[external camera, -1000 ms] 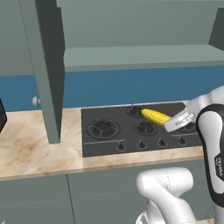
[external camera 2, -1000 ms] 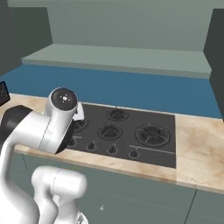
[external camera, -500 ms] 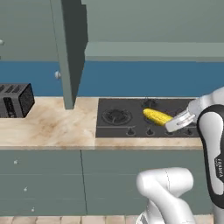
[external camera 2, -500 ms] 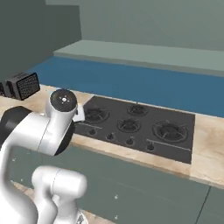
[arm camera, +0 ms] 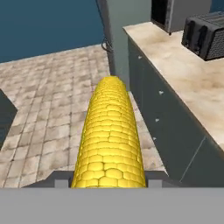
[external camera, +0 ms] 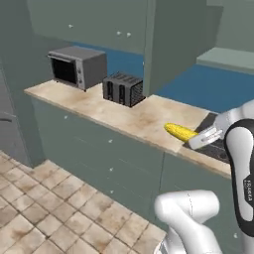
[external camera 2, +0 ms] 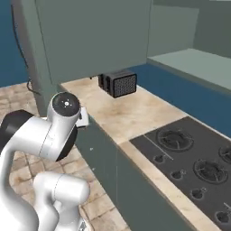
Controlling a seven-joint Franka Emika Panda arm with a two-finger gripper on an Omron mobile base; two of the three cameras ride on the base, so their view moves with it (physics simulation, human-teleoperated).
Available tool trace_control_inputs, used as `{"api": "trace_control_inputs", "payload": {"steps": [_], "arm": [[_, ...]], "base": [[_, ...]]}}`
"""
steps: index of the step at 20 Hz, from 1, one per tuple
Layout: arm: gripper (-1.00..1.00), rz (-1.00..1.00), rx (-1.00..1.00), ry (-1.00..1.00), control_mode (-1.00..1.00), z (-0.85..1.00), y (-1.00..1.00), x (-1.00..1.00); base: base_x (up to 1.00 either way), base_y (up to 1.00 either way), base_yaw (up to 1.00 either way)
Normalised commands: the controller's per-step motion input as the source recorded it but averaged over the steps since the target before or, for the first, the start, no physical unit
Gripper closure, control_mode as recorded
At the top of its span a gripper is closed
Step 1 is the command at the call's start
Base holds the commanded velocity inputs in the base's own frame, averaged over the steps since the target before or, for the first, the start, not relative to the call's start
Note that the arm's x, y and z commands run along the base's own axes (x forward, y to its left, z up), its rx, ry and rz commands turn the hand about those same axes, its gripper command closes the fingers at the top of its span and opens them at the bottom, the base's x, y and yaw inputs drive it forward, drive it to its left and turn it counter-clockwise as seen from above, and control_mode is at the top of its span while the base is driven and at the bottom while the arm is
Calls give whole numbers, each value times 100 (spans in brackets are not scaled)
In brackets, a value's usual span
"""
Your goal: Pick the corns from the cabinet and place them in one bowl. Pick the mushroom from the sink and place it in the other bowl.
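Corn cob (external camera: 179, 132) is pinched lengthwise in gripper (external camera: 197, 140), held above the beige countertop (external camera: 119, 113) edge, toaster (external camera: 123, 89) well apart.

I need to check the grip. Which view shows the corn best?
The hand view: the corn runs up the middle, kernels clear, its base between the fingers. The left base view shows it small, sticking out from the gripper above the counter. In the right base view the arm hides it.
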Motion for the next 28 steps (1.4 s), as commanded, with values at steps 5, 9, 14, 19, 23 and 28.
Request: {"api": "trace_control_inputs", "payload": {"steps": [5,9,14,19,23,28], "arm": [[100,0,0,0,100,0,0,0],[100,0,0,0,100,0,0,0],[100,0,0,0,100,0,0,0],[100,0,0,0,100,0,0,0],[100,0,0,0,100,0,0,0],[100,0,0,0,100,0,0,0]], "base": [[-13,0,100],[-7,0,100],[-1,0,100],[0,0,100],[0,0,100],[4,-1,99]]}}
